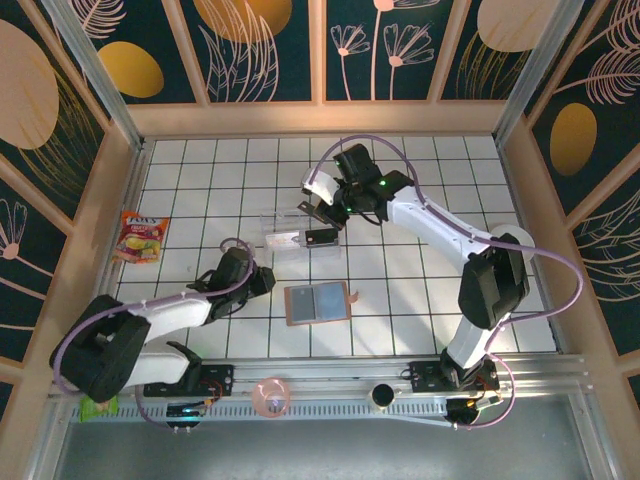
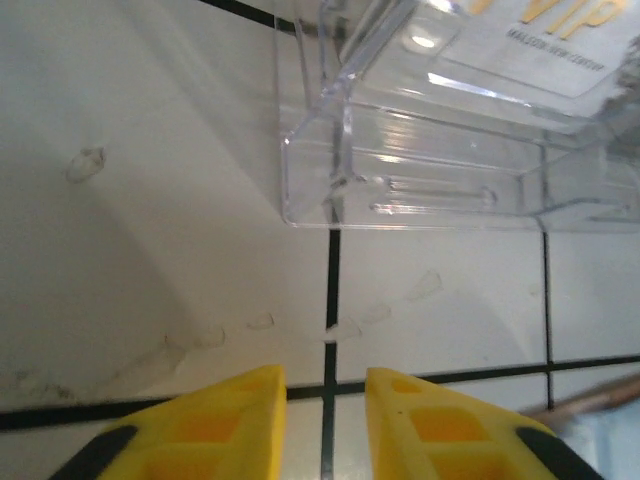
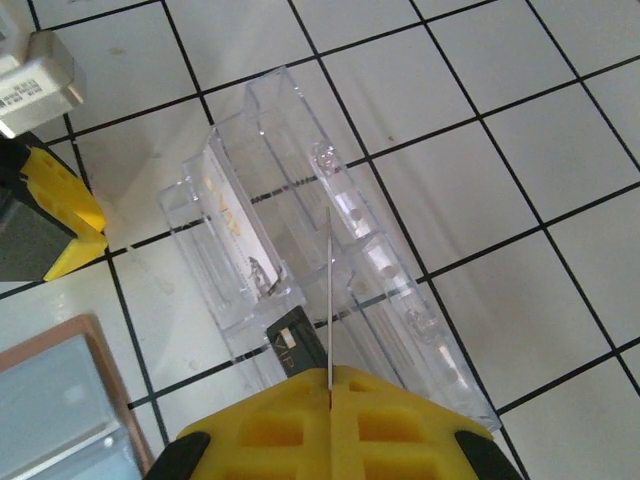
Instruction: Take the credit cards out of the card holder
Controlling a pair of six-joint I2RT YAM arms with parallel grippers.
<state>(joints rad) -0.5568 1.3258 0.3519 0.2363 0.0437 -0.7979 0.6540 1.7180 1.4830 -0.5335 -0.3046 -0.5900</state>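
Note:
The card holder [image 1: 317,303] lies open on the tiles, tan-edged with a grey-blue inner panel; its corner shows in the right wrist view [image 3: 50,400]. My right gripper [image 1: 325,218] [image 3: 328,385] hangs over the right end of a clear plastic tray [image 1: 300,232] [image 3: 330,270], shut on a thin credit card [image 3: 328,290] seen edge-on. A black credit card [image 3: 295,345] [image 1: 322,237] sits just in front of it at the tray's end. A whitish credit card [image 1: 283,241] [image 2: 540,40] [image 3: 232,215] lies in the tray. My left gripper [image 1: 262,278] [image 2: 325,380] stands left of the card holder, jaws slightly apart, nothing between them.
A red-yellow snack packet [image 1: 140,237] lies at the far left of the table. A pink ring [image 1: 270,395] and a dark round object [image 1: 382,397] sit on the front rail. Wooden walls close in the tiled floor on three sides.

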